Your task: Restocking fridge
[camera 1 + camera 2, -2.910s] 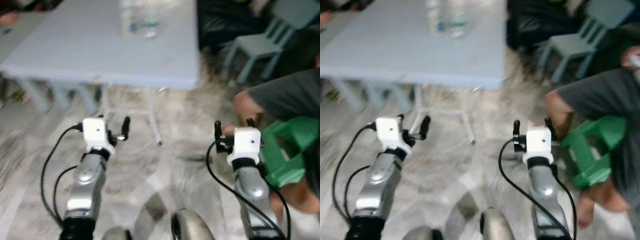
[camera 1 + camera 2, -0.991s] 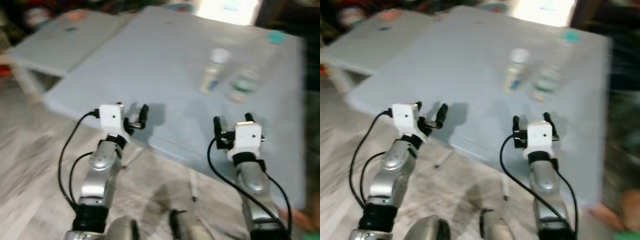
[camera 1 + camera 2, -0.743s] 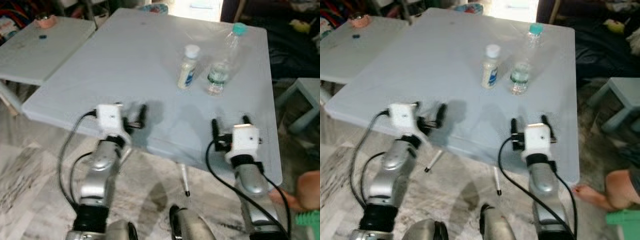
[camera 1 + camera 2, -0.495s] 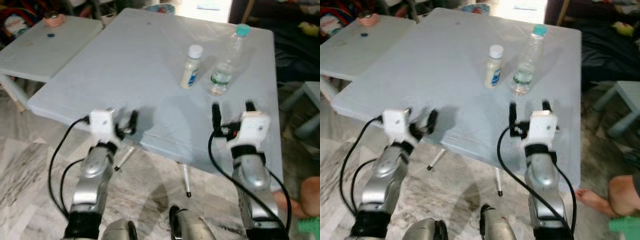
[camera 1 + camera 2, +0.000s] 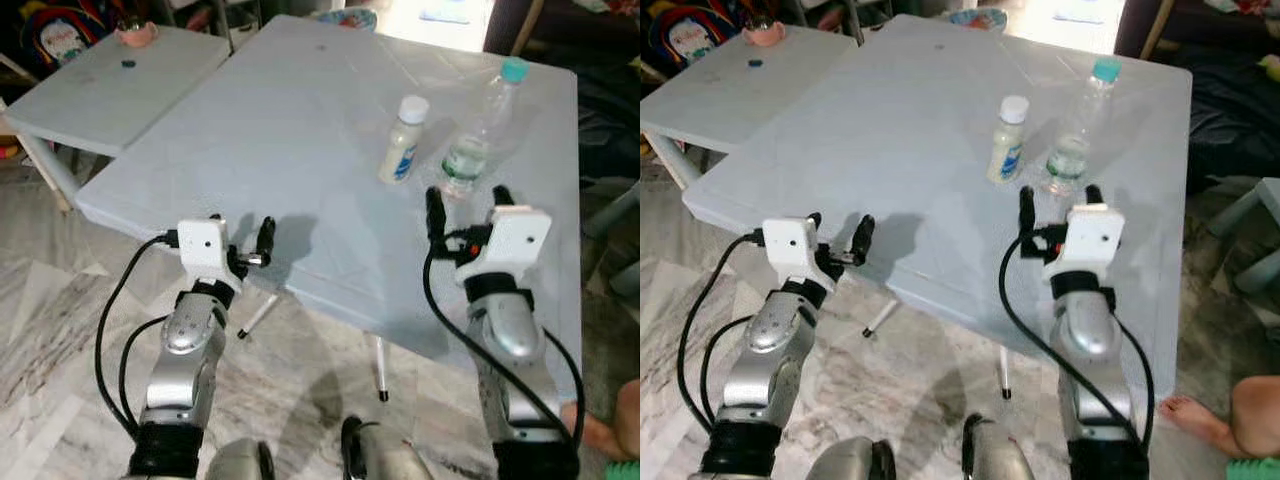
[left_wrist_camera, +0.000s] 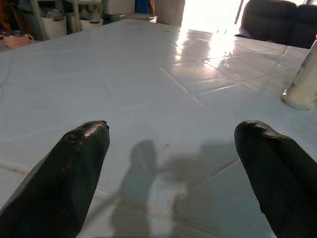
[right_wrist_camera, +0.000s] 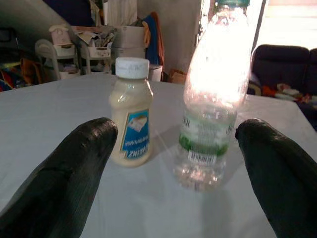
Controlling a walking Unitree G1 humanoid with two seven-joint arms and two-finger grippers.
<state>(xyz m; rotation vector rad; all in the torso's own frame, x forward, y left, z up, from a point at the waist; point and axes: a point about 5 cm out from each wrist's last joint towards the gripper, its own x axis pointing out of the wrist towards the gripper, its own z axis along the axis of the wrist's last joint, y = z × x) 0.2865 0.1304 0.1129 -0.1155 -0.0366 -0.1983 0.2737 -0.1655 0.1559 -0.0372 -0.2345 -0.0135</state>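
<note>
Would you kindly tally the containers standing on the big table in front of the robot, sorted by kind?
Clear water bottle with a teal cap: 1
Small cream-coloured bottle with a white cap and blue label: 1
Total: 2, both upright on the table, just beyond the open right gripper.
</note>
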